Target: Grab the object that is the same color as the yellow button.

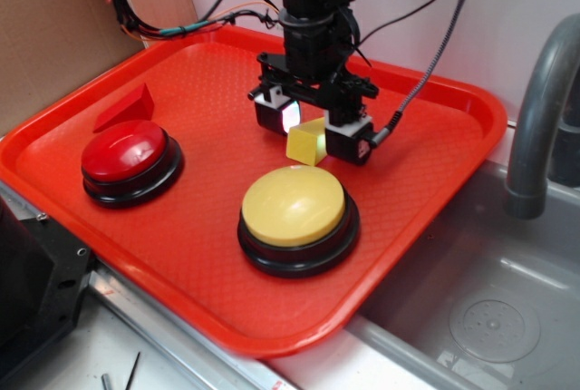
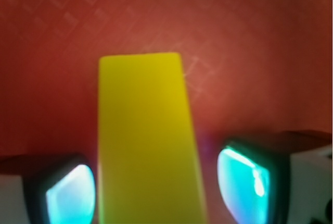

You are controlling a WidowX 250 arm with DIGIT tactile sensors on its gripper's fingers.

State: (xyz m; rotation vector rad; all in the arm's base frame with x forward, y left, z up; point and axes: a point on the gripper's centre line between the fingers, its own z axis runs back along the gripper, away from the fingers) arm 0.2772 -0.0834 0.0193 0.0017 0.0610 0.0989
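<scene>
The small yellow wedge block lies on the red tray, just behind the yellow dome button on its black base. My gripper is lowered over the block with one finger on each side. In the wrist view the block fills the middle between the glowing pads. The left pad is close against the block. A strip of tray shows between the block and the right pad. The jaws stand open around the block.
A red dome button on a black base sits at the tray's left, with a red wedge block just behind it. A grey sink and faucet pipe are to the right. Cables hang behind the arm.
</scene>
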